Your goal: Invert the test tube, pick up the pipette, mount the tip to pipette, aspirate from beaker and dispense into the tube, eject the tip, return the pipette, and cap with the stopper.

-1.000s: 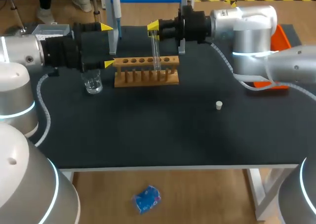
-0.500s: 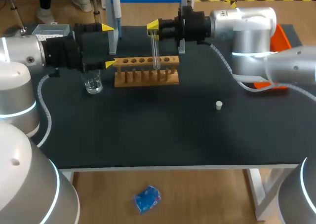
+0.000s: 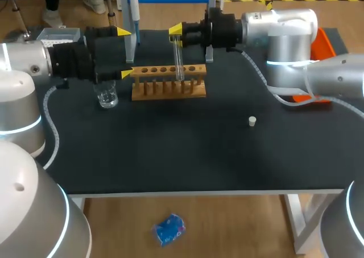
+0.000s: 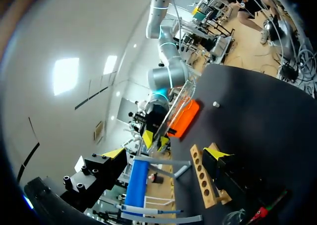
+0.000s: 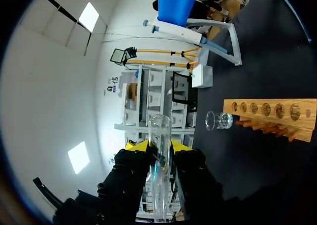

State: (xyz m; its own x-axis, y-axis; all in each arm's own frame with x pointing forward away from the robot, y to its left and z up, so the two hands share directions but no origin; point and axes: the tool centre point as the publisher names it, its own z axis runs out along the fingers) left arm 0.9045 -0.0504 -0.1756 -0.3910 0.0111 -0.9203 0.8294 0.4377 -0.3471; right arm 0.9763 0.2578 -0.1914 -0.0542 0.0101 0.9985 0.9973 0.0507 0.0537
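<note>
Tube (image 3: 180, 62) horizontal, in right end effector (image 3: 177, 34)

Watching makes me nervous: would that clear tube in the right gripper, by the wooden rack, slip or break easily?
Probably fragile: the test tube looks like thin clear glass, so hard squeezing might crack it. Likely slippery too: smooth, pinched by the right gripper near one end only. Laid flat, its round body would probably roll.
</note>
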